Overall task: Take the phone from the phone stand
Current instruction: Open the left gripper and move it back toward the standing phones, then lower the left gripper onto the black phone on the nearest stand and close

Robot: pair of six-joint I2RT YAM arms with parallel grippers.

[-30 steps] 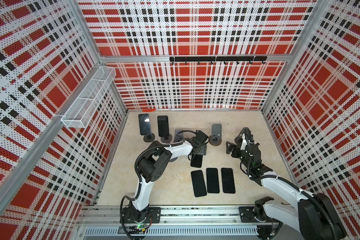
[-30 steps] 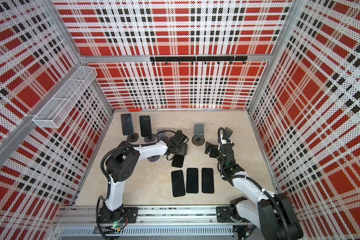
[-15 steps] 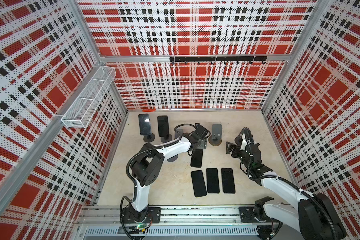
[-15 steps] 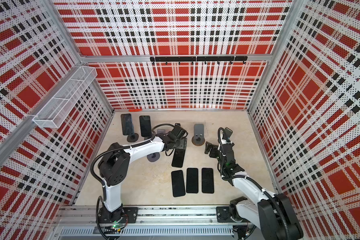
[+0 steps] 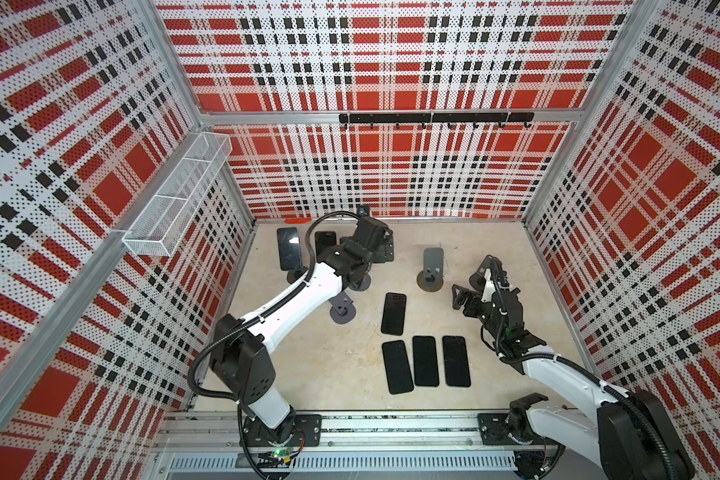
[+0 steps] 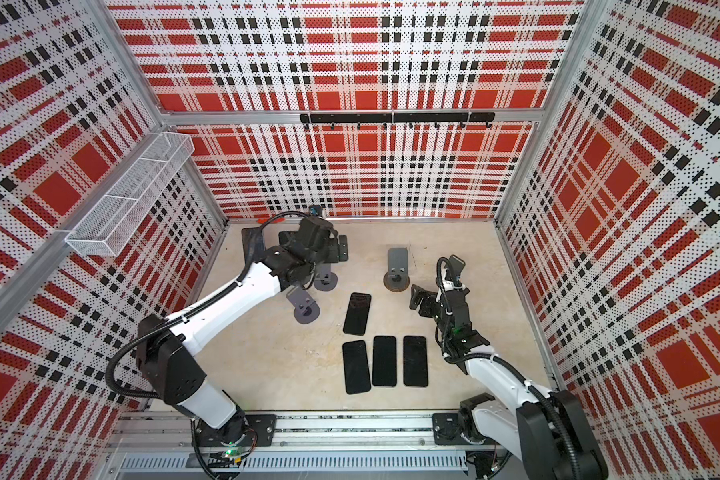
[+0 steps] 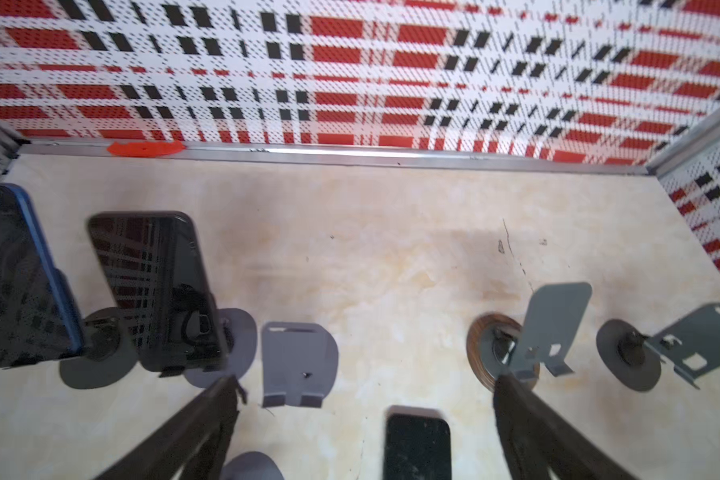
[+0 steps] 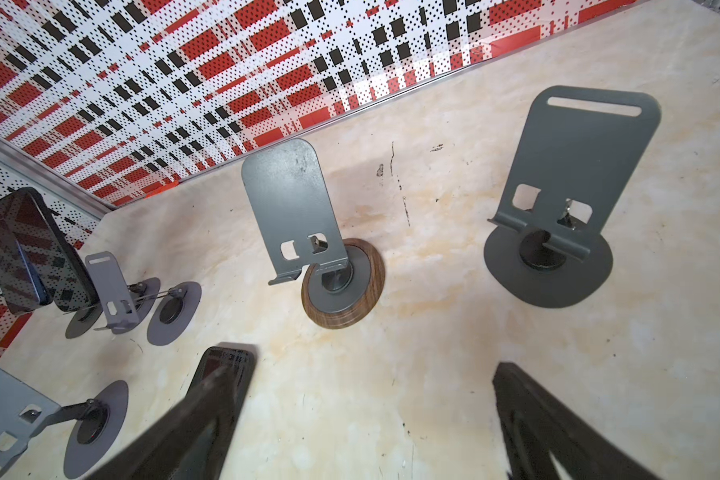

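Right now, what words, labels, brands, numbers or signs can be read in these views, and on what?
No readable text anywhere.
Flat phones and propped phones: dark screens, reflections only.
Grey stands and plaid walls: no lettering.
Reddish speckle on the slanted phone: too blurred to read.

glossy black phone (image 7: 159,291), matt grey metal stand (image 8: 287,199), wood-grain base rim (image 8: 337,322)
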